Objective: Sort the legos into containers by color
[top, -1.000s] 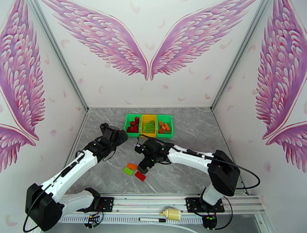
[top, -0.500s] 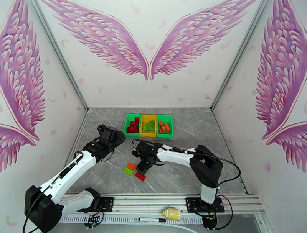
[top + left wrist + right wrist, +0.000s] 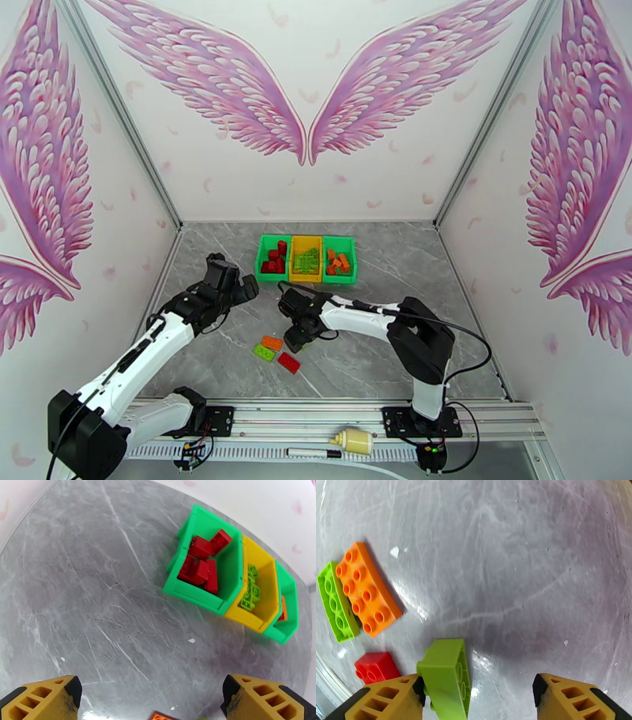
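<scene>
Three bins stand in a row at the back: a green bin (image 3: pixel 271 258) (image 3: pixel 229 574) with red legos, a yellow bin (image 3: pixel 306 259) (image 3: pixel 270 582) with lime ones, and a green bin (image 3: pixel 340 260) (image 3: pixel 290 610) with orange ones. On the table lie an orange lego (image 3: pixel 272 343) (image 3: pixel 367 588), a flat lime lego (image 3: pixel 264 353) (image 3: pixel 335 602) and a red lego (image 3: pixel 289 363) (image 3: pixel 375 667). My right gripper (image 3: pixel 291 342) (image 3: pixel 478 701) is open just right of them. Another lime lego (image 3: pixel 446 677) stands tilted against its left finger (image 3: pixel 387 699). My left gripper (image 3: pixel 239 289) (image 3: pixel 152 701) hangs open over bare table, holding nothing.
The grey marble table (image 3: pixel 379 355) is walled on three sides. A small white bottle (image 3: pixel 354 440) and a pen (image 3: pixel 312 453) lie on the rail in front of the arm bases.
My right gripper stayed about where it was, just right of the loose legos, and its elbow folded leftward. My left gripper shifted slightly down and left.
</scene>
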Robot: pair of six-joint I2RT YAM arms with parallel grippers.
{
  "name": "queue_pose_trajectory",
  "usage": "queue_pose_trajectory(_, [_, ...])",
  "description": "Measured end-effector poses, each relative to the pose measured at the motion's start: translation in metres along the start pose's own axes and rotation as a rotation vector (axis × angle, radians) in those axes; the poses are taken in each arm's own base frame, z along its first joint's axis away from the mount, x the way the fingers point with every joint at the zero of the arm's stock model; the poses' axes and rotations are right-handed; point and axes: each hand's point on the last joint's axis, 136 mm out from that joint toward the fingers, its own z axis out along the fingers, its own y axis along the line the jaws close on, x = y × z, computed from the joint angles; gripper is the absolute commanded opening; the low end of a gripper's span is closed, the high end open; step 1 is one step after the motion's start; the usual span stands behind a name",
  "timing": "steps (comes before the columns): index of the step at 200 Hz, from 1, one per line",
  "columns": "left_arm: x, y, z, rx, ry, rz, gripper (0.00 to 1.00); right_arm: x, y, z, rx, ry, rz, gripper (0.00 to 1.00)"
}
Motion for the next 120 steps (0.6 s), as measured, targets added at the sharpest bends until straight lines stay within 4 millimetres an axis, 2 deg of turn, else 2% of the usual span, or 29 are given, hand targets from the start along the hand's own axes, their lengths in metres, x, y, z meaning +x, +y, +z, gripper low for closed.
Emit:
queue_pose_trajectory(63, [-0.002, -0.022, -0.065, 0.239, -0.101, 0.438, 0.99, 0.000, 0.000, 0.009, 0.011, 0.044, 0.078, 0.70])
queue_pose_trajectory(92, [0.006, -0.037, -0.087, 0.367, -0.140, 0.610, 0.99, 0.003, -0.002, 0.014, 0.026, 0.067, 0.103, 0.58])
queue_pose_trajectory(120, [0.023, -0.051, -0.093, 0.486, -0.116, 0.717, 0.99, 0.004, -0.003, 0.016, 0.033, 0.076, 0.125, 0.45])
